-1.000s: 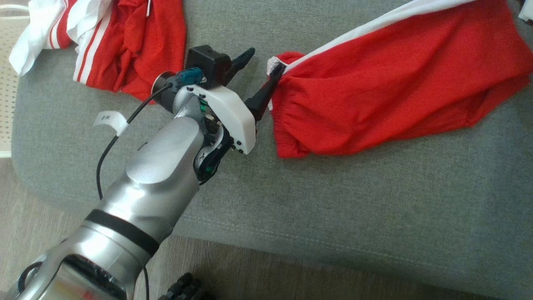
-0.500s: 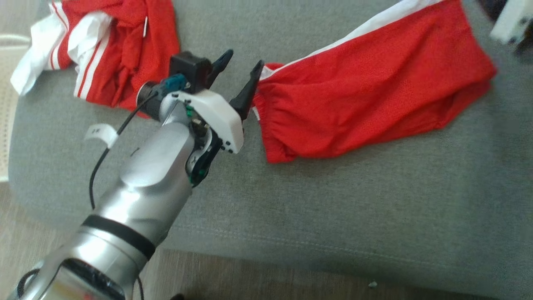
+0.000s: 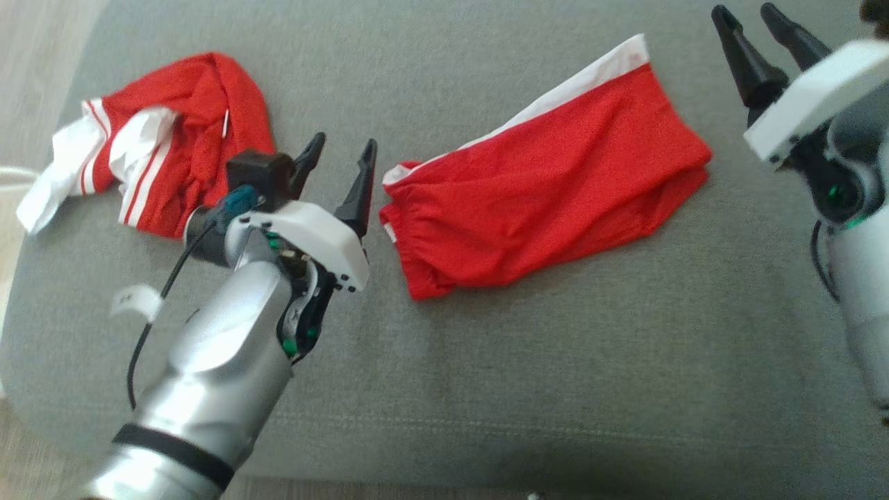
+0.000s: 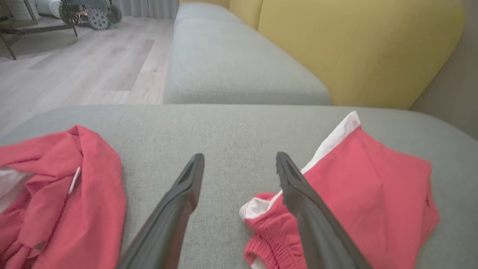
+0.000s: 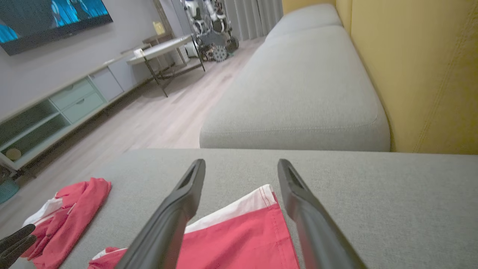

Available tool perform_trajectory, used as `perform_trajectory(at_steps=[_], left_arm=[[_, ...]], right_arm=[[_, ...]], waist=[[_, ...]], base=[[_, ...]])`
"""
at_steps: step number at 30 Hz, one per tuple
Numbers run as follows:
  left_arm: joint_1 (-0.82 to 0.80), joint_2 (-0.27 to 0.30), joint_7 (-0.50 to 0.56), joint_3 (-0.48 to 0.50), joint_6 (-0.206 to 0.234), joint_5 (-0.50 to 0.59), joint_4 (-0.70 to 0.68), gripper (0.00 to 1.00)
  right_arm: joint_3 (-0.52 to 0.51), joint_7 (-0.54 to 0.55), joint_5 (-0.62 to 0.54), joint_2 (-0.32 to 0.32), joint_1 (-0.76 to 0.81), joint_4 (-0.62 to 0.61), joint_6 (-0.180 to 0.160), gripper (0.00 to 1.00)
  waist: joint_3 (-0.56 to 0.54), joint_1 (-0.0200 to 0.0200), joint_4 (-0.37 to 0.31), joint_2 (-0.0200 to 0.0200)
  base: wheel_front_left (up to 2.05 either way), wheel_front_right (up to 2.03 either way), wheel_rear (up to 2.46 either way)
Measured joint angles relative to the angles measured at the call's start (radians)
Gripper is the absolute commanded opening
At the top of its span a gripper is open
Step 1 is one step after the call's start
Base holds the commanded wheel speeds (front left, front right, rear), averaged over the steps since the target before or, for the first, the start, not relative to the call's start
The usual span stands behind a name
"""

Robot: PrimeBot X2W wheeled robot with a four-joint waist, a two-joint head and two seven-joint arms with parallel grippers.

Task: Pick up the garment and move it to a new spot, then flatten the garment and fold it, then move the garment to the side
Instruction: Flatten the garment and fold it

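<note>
Our left gripper [image 3: 344, 149] has its two long dark fingers spread wide with nothing between them. The tips sit just beside the gathered waistband end of the red mesh shorts with a white side stripe [image 3: 549, 191]. Our right gripper [image 3: 746, 31] is equally wide and empty, near the hem end of the shorts and, as far as we can judge, raised above the cushion.

The shorts lie apart from both grippers, stretched slantwise in the middle of the grey fabric sofa cushion [image 3: 528, 361]. They look to us doubled into a narrow band, with mild wrinkles along the lower edge.

The main risk, as we see it, is a shallow pinch. If either pair of fingers closes on the top layer alone, the lower layer will hang free and the fold will open when lifted. Uneven lifting by the two arms could twist the band. Dragging instead of lifting would bunch the mesh against the rough cushion weave.

Further out on our left lies a crumpled red and white striped garment [image 3: 173, 139]. A leftward sweep could snag it, or drop the shorts onto it.
</note>
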Motion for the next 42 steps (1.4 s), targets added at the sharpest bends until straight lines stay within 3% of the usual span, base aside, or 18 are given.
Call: perform_trajectory(at_steps=[7, 16, 22, 30, 35, 42], left_arm=[[0.164, 0.023, -0.001, 0.136, 0.082, 0.067, -0.205, 1.00], [0.401, -0.008, -0.001, 0.293, 0.111, 0.200, -0.416, 1.00], [0.554, -0.057, -0.001, 0.385, 0.094, 0.283, -0.504, 1.00], [0.694, -0.093, -0.001, 0.485, 0.025, 0.382, -0.582, 1.00], [0.732, -0.100, -0.001, 0.502, -0.003, 0.434, -0.625, 1.00], [0.746, -0.100, -0.001, 0.504, 0.000, 0.430, -0.657, 1.00]], right_arm=[[0.037, -0.254, 0.003, 0.000, 0.116, -0.073, 0.000, 1.00], [-0.019, -0.490, -0.101, 0.034, 0.298, -0.132, 0.000, 1.00], [-0.084, -0.538, -0.229, 0.110, 0.444, -0.221, 0.000, 1.00], [-0.186, -0.547, -0.387, 0.220, 0.631, -0.334, 0.000, 1.00], [-0.221, -0.547, -0.447, 0.265, 0.697, -0.360, 0.000, 1.00], [-0.233, -0.547, -0.474, 0.291, 0.712, -0.376, 0.000, 1.00]], waist=[[-0.085, 0.0000, -0.041, 0.0000], [-0.171, 0.0000, -0.077, 0.0000], [-0.210, 0.0000, -0.087, 0.0000], [-0.229, 0.0000, -0.087, 0.0000], [-0.226, 0.0000, -0.082, 0.0000], [-0.225, 0.0000, -0.085, 0.0000]], base=[[0.00, 0.00, 0.00], [0.00, 0.00, 0.00], [0.00, 0.00, 0.00], [0.00, 0.00, 0.00], [0.00, 0.00, 0.00], [0.00, 0.00, 0.00]])
